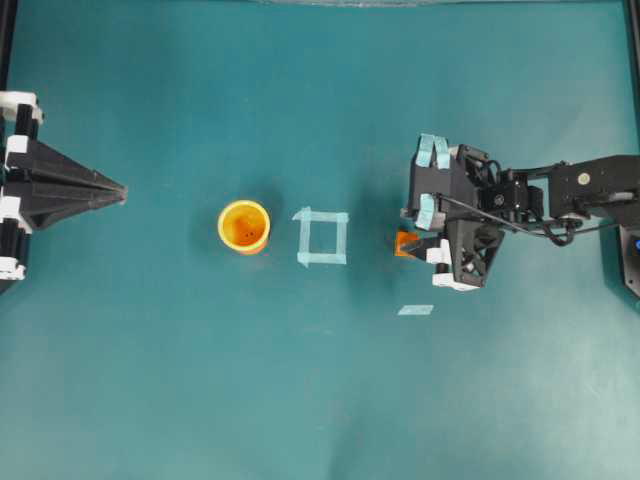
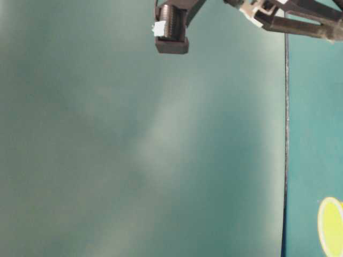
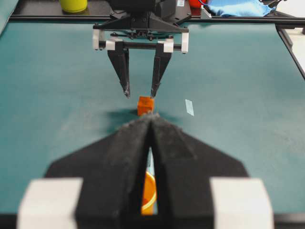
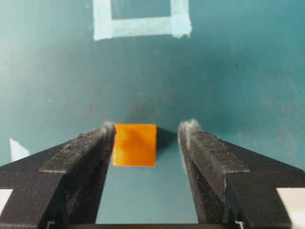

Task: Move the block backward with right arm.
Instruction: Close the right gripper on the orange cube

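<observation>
Jaws of the black right gripper (image 4: 147, 138) stand open astride the small orange cube (image 4: 135, 144), which looks light, rigid and best pinched on its flat sides.

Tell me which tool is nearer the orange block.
Right. The right tool straddles the block, jaws open; the left tool sits shut far across the table, beyond the cup.

Right arm (image 1: 560, 195) stretched in from the right edge, gripper (image 4: 146, 143) angled down toward the table with fingers (image 4: 78, 164) spread apart. Left gripper (image 3: 151, 157) parked at the left edge, fingers pressed together, pointing level across the table
</observation>
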`<state>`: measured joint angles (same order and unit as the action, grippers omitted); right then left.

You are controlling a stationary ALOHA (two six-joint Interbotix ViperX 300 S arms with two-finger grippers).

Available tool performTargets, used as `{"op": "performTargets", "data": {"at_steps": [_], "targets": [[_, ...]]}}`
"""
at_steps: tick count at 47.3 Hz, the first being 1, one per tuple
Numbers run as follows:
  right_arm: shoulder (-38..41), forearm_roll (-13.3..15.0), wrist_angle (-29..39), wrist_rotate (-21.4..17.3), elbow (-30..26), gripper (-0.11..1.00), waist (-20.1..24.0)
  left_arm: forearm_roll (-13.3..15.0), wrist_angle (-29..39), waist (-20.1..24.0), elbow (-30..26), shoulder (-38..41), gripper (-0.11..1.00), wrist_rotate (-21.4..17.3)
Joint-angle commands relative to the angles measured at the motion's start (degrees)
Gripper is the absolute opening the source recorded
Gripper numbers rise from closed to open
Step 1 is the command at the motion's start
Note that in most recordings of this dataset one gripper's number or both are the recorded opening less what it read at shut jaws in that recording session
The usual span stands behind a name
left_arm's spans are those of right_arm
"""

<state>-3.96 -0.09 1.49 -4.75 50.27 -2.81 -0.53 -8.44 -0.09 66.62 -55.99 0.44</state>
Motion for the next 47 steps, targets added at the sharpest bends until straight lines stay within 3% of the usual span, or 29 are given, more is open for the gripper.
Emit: {"op": "performTargets", "data": {"at_steps": [1, 26, 32, 39, 47], "targets": [[-0.18, -0.09, -0.97, -0.44, -0.53, 0.61, 0.53, -0.18, -0.26, 0.0, -1.67, 0.09, 0.0, 0.0], [4.22, -0.09, -2.72, -0.79, -0.62, 0.59, 1.05, -0.18, 0.0, -0.09, -1.67, 0.09, 0.0, 0.0], [4.22, -0.09, -2.2, -0.97, -0.79, 0.54, 0.97, -0.18, 0.09, -0.09, -1.67, 0.0, 0.0, 0.0], [2.9, -0.09, -0.62, -1.76, -1.76, 0.41, 1.05, -0.18, 0.26, 0.0, -1.76, 0.0, 0.0, 0.0], [-0.7, 0.09, 3.78, -1.41, -4.22, 0.4, 1.05, -0.18, 0.53, 0.0, -1.76, -0.26, 0.0, 0.0]]}}
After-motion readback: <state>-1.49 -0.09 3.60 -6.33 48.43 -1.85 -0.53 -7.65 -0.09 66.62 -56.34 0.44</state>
